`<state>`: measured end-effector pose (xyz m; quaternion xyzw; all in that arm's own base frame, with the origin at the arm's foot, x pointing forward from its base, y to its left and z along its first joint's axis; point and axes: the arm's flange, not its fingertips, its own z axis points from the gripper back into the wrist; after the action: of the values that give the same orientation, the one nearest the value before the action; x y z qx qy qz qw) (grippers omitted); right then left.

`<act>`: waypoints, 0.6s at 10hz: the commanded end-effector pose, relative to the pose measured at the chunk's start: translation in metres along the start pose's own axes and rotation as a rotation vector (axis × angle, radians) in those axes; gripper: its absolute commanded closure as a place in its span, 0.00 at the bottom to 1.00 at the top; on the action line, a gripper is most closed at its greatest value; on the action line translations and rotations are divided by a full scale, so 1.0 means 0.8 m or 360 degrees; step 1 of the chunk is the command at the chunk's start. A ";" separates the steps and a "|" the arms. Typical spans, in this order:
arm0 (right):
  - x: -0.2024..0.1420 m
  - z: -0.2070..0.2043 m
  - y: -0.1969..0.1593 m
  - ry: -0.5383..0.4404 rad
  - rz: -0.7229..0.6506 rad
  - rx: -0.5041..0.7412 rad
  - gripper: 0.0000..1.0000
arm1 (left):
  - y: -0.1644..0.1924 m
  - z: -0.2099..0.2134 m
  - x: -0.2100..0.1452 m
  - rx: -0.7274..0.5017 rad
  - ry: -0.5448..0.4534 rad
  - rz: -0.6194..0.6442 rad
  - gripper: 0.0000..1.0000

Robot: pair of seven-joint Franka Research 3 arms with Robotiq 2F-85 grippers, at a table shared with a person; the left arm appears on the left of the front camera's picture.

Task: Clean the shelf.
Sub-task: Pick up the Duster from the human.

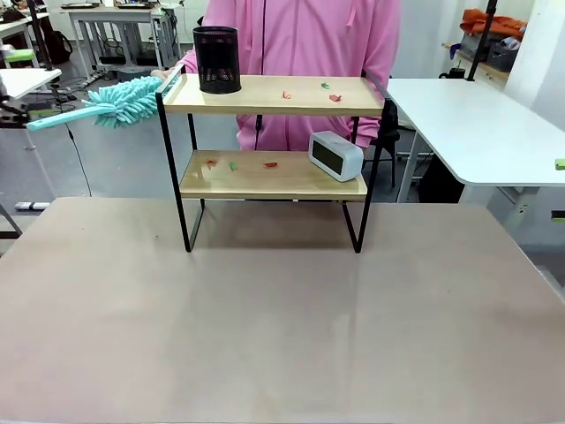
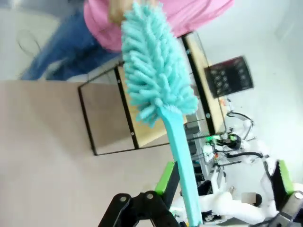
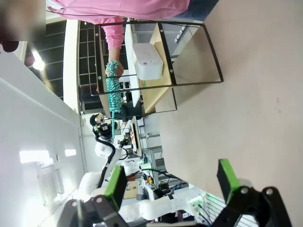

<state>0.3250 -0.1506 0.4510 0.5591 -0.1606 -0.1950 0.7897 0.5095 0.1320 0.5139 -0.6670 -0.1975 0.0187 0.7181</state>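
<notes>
Left of the shelf [image 1: 265, 93], which stands mid-table before the person, the teal duster [image 1: 124, 100] hovers at top-board height, with the person's hand [image 1: 164, 77] at its fluffy head. The left gripper [image 2: 225, 165] is spread wide, the handle between its fingers but unclamped; the person's hand holds the duster up. A loose sweep could topple the black mesh cup [image 1: 216, 59] on the top board's left end, or push the white clock [image 1: 335, 155] off the lower board's right end. The right gripper [image 3: 170, 168], spread and empty, sits well apart from the shelf.
</notes>
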 end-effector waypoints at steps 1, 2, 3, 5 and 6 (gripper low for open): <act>0.002 -0.001 0.001 -0.0009 0.0026 0.0022 0.00 | -0.005 0.023 -0.028 -0.0021 -0.0060 -0.0099 0.00; 0.002 -0.001 0.001 -0.0009 0.0026 0.0022 0.00 | -0.005 0.023 -0.028 -0.0021 -0.0060 -0.0099 0.00; 0.002 -0.001 0.001 -0.0009 0.0026 0.0022 0.00 | -0.005 0.023 -0.028 -0.0021 -0.0060 -0.0099 0.00; 0.002 -0.001 0.001 -0.0009 0.0026 0.0022 0.00 | 0.010 0.008 -0.003 -0.0015 0.0092 0.0085 0.00; 0.002 -0.001 0.001 -0.0009 0.0026 0.0022 0.00 | 0.014 0.007 -0.005 0.0028 0.0128 0.0117 0.00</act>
<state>0.3250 -0.1508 0.4509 0.5589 -0.1603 -0.1954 0.7898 0.5029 0.1374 0.5004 -0.6692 -0.1786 0.0212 0.7210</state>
